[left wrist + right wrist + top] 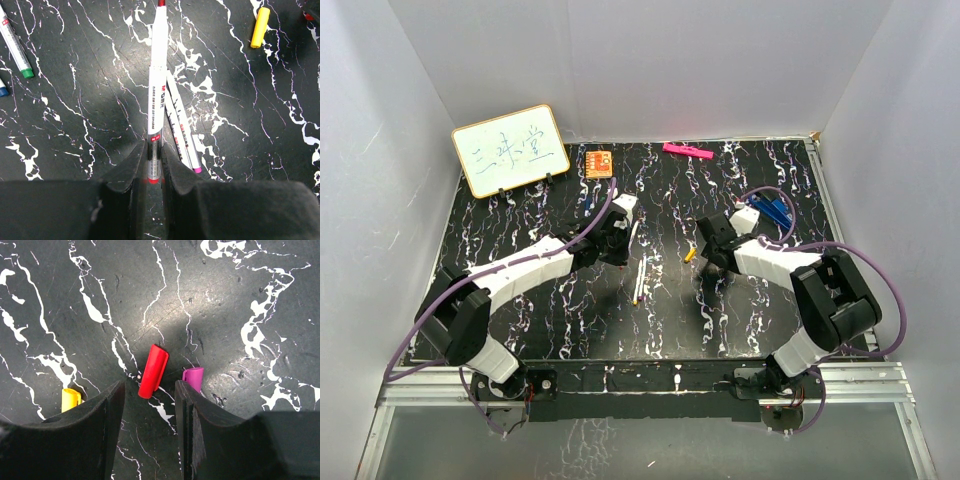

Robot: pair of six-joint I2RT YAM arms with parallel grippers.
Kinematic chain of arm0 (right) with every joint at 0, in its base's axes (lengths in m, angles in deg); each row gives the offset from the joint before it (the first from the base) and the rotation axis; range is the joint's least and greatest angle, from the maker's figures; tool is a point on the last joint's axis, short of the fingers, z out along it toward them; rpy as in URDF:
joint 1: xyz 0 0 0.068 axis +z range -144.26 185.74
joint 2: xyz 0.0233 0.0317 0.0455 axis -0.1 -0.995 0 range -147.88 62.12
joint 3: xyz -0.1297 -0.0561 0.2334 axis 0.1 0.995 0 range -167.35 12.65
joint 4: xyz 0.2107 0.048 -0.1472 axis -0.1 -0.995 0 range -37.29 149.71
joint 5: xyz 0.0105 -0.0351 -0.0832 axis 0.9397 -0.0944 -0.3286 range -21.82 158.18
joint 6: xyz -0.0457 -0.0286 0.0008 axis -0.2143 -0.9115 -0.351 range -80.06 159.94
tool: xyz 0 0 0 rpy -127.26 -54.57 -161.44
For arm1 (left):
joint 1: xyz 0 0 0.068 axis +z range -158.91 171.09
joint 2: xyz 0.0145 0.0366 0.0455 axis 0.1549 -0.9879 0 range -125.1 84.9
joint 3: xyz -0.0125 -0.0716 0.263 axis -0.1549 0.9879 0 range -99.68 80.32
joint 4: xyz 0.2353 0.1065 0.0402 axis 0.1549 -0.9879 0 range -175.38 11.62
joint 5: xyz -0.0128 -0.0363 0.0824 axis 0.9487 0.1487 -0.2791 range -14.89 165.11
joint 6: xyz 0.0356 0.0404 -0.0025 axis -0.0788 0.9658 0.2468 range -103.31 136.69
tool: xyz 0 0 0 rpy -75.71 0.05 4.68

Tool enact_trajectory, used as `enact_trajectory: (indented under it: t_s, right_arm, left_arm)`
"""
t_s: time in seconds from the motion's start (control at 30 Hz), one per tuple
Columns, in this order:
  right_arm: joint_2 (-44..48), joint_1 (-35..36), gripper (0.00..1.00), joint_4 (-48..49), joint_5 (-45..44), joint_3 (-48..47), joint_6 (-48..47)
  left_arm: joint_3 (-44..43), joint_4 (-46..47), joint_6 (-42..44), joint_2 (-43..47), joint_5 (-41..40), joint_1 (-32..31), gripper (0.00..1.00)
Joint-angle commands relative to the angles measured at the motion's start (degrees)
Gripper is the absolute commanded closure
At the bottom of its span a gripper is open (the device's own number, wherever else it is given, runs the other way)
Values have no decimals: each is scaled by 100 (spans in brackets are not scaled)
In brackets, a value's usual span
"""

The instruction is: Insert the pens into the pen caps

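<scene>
My left gripper [154, 156] is shut on a white pen with red ends [157, 90], which points away from the wrist above the table. Under it lie two more pens, one with a pink end [182, 132]. A green-ended pen [18, 48] and a blue-ended pen [2, 90] lie at the left. A yellow cap [260, 27] lies at the far right. My right gripper [150, 395] is open just above the table, with a red cap [153, 371] lying just ahead of the gap between its fingers. A purple cap [194, 378] lies by the right finger and a yellow cap [70, 399] by the left one.
From above, the left gripper [617, 250] and the right gripper [712, 262] face each other mid-table, with loose pens [640, 280] between them. A pink bar [686, 150], an orange block [599, 162] and a whiteboard [510, 150] stand at the back. A blue clip [777, 210] is at the right.
</scene>
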Motion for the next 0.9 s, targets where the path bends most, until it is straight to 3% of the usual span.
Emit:
enact_trajectory:
  t_s: [0.0,0.43,0.87]
  right_arm:
    - [-55,-82,58,290,-207,-155,137]
    - [-233,-229,60,318,-51,-180,64]
    - [-506,-230,67,-91,524,-399,-118]
  left_arm:
    - [-28,21,-2,-64,82,-21,100]
    - [-26,7,-8,-85,67,-26,100]
    - [-201,-81,113,-158,-34,-21,100]
